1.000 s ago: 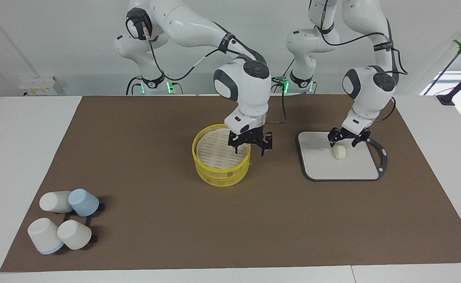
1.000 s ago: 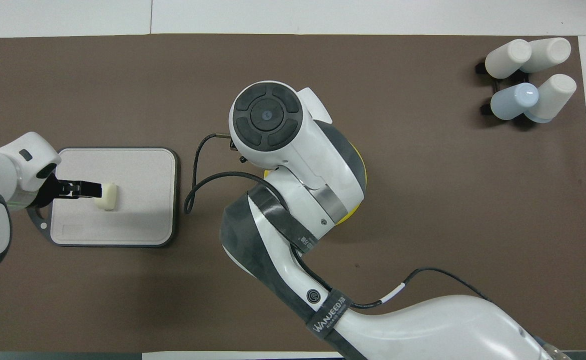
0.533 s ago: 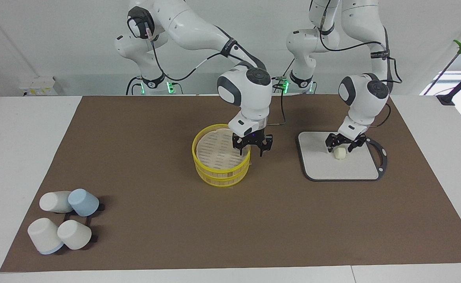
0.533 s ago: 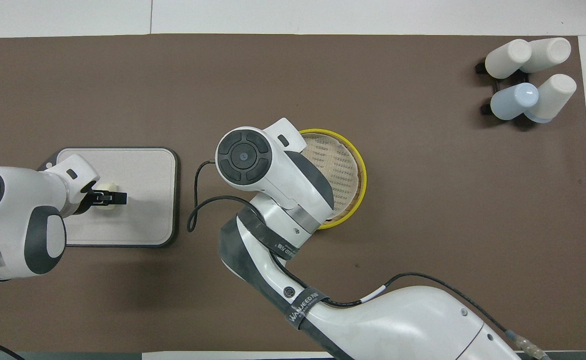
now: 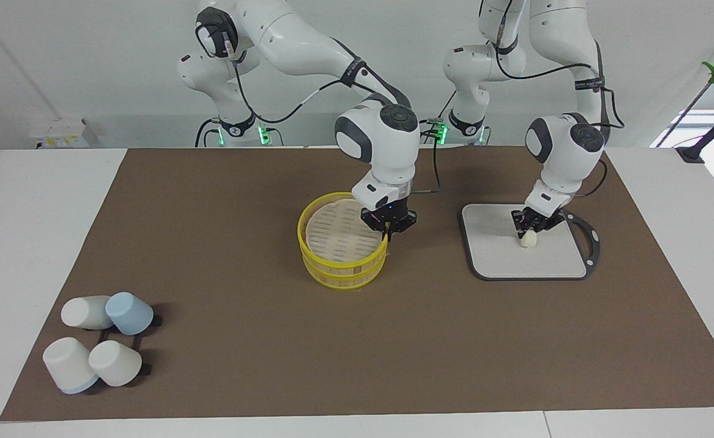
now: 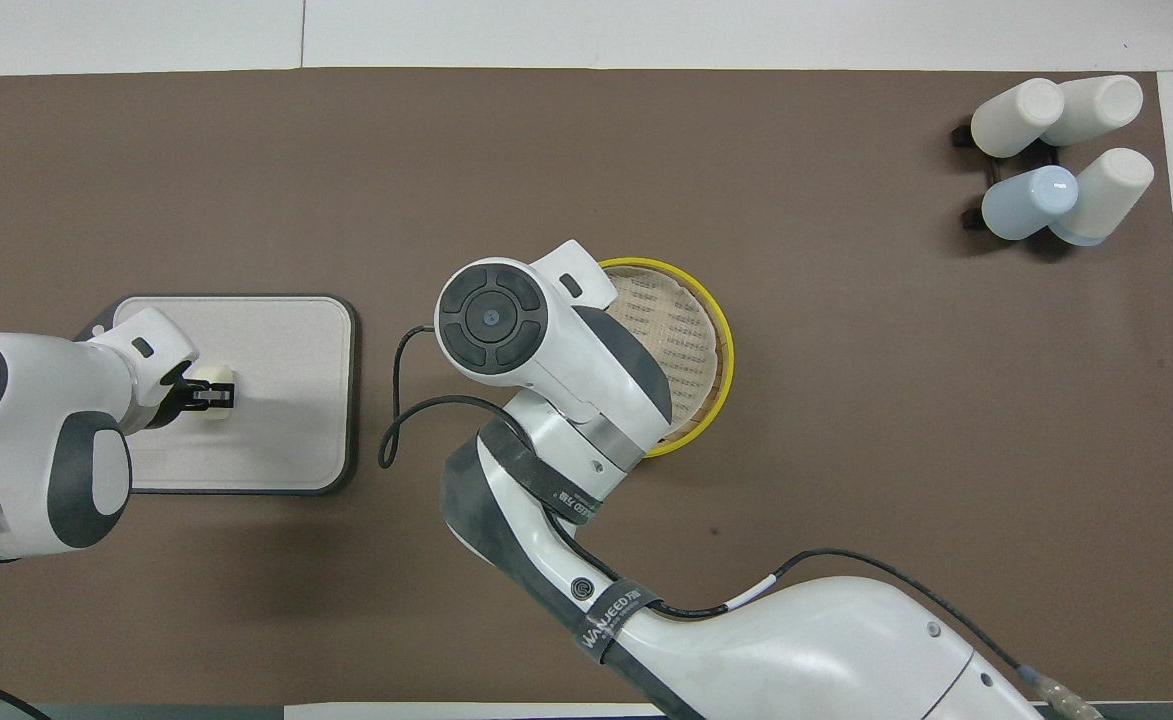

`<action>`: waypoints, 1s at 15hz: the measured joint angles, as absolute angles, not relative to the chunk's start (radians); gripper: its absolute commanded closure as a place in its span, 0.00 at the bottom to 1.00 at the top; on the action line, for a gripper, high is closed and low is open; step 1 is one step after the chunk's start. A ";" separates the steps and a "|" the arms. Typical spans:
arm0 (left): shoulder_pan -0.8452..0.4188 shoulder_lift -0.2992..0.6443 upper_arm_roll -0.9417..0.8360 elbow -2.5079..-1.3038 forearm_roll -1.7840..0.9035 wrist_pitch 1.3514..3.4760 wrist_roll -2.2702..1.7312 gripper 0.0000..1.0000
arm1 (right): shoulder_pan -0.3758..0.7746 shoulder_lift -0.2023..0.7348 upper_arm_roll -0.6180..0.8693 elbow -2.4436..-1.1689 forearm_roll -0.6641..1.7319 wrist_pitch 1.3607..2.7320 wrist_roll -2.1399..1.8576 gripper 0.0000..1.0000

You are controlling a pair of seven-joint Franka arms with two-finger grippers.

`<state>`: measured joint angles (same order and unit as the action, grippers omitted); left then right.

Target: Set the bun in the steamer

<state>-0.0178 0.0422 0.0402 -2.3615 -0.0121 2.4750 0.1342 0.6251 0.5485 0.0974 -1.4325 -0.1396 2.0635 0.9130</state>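
Left claw [image 5: 531,229] was down on the white board [image 5: 490,261], right of frame centre, fingers closed on the bun [image 5: 528,240] resting there. Right claw [image 5: 388,229] was pinched shut on the steamer [image 5: 341,267] rim at table centre.

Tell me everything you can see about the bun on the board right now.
The bun is a small cream-white lump, rounded and soft-looking, with a smooth matte surface. It rests on the pale grey board toward the left arm's end of the table, well apart from the steamer. The left gripper is down on it from above, fingers closed against its sides, hiding its upper part. It is not lifted yet.
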 measured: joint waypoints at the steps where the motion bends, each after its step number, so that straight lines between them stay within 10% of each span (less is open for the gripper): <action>1: -0.018 0.042 0.040 -2.345 -0.012 2.454 0.134 0.72 | 0.624 0.548 0.097 -1.432 -0.139 2.061 0.913 1.00; 9: -0.133 0.041 0.024 -1.850 -0.059 1.886 -0.153 0.72 | 0.393 0.423 0.089 -1.276 -0.084 1.686 0.529 1.00; 15: -0.518 0.172 0.011 -1.721 -0.066 1.988 -0.737 0.72 | 0.169 0.319 0.088 -1.332 -0.078 1.533 0.159 1.00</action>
<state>-0.5184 0.1719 0.0114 -1.7206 -0.0662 1.9885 -0.7373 0.1685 0.3194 0.0883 -1.3320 -0.0782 1.5328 0.1586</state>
